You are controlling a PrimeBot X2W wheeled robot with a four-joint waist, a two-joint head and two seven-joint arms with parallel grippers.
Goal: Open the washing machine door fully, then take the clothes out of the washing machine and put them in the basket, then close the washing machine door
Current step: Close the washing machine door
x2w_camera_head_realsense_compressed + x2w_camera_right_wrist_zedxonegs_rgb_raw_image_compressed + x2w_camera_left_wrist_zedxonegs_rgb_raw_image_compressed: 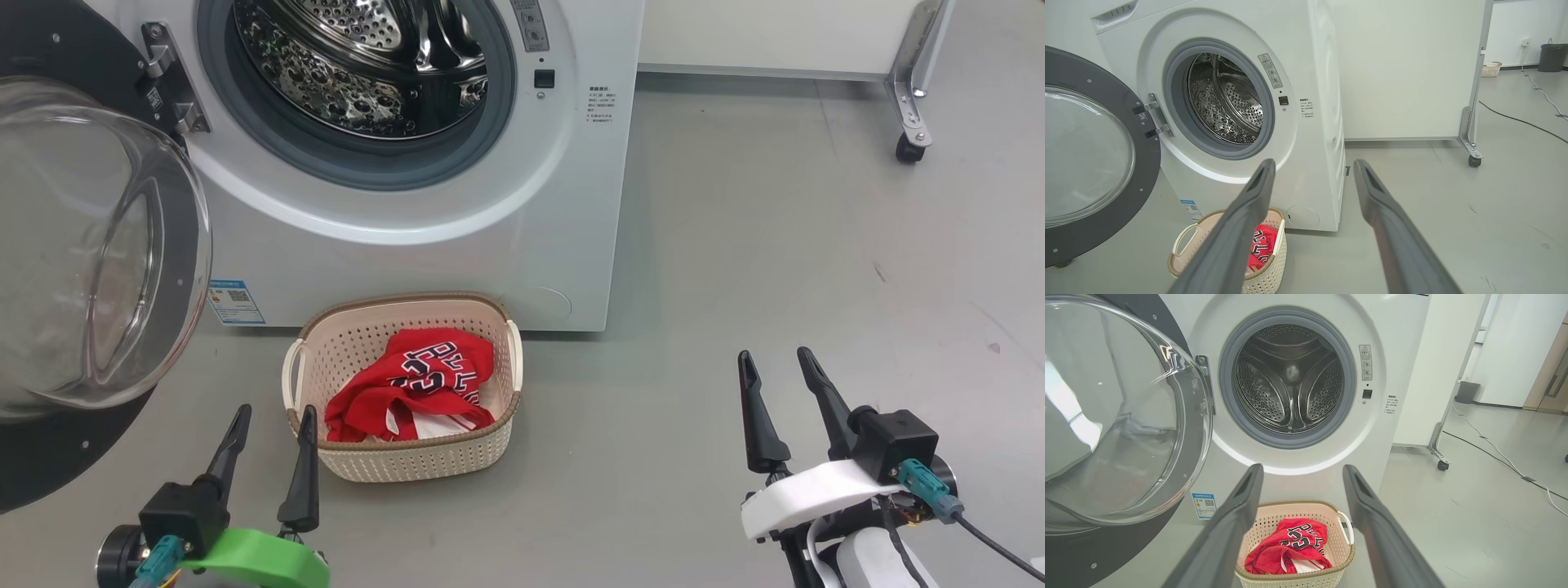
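Bright red clothes (424, 384) lie in the cream perforated plastic basket (424, 461); the steel drum (1290, 384) seems empty, its floor partly hidden. The left gripper (276, 410) and right gripper (774, 354) hover, jaws spread, empty. Best push the black-rimmed glass washing machine door (90, 245) by its outer rim until it latches.

- Head camera: I had it set high, tilted forward and down over the floor (775, 286) before the washing machine (555, 204), with the left tool (276, 410) and right tool (774, 354) at its lower edge.
- Left wrist camera: low and near, facing the drum (1290, 379) squarely.
- Right wrist camera: low, off to the right, facing it obliquely.
- Shared by all three: the washing machine door (90, 245), drum and basket (408, 461).
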